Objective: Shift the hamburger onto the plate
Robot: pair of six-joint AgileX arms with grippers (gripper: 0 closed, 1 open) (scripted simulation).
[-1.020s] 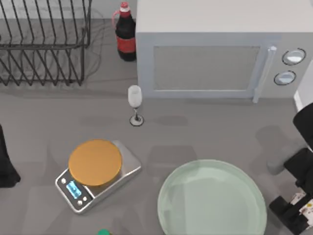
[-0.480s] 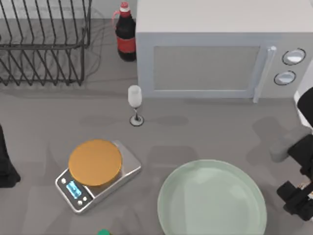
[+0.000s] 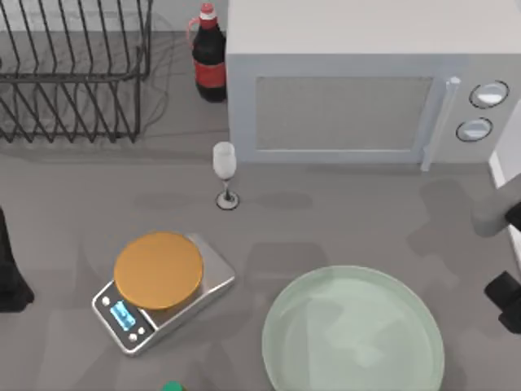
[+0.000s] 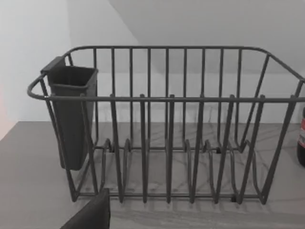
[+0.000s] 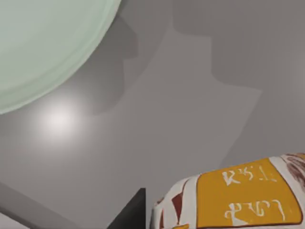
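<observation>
The hamburger [image 5: 238, 200], a white-wrapped lump with an orange patch and dark marks, sits close to the camera in the right wrist view. My right gripper is shut on it, and one dark finger [image 5: 132, 213] lies against its side. The grey table lies well below it. The plate [image 3: 353, 330] is a wide pale mint-green dish at the table's front, right of centre, and its rim [image 5: 57, 62] curves through the right wrist view, apart from the hamburger. My right arm [image 3: 506, 295] is at the right edge, beside the plate. My left arm [image 3: 8, 273] is parked at the left edge.
A silver scale [image 3: 163, 289] with an orange-brown disc stands left of the plate. Behind it are a wine glass [image 3: 225, 173], a cola bottle [image 3: 209, 57], a microwave [image 3: 366, 81] and a wire dish rack [image 3: 73, 73], which my left wrist camera faces [image 4: 167, 129].
My right arm has drawn toward the right edge of the top view, taking the hamburger out of that picture. Its shadow on the table shifted too. The left arm is still.
</observation>
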